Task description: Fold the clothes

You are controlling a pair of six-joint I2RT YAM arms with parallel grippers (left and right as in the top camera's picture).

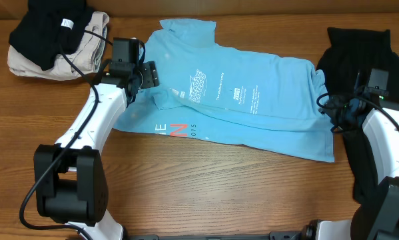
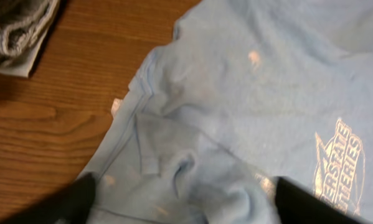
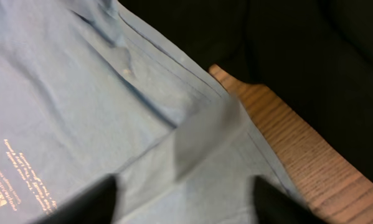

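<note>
The light-blue T-shirt [image 1: 252,100] lies spread across the middle of the table, white chest print up, with red-and-white lettering at its near-left hem. My left gripper [image 1: 148,75] hovers over the shirt's left sleeve. In the left wrist view that gripper [image 2: 186,208] is open, and a bunched fold of blue cloth [image 2: 223,193] lies loose between its dark fingertips [image 2: 74,202]. My right gripper [image 1: 334,112] is at the shirt's right edge. In the right wrist view it [image 3: 183,199] is open over a folded flap of the shirt [image 3: 80,93].
A black garment [image 1: 356,50] lies at the back right, touching the shirt's right edge, and shows dark in the right wrist view [image 3: 298,50]. A black and beige pile [image 1: 52,40] sits at the back left corner. Bare wooden table [image 1: 219,187] runs along the front.
</note>
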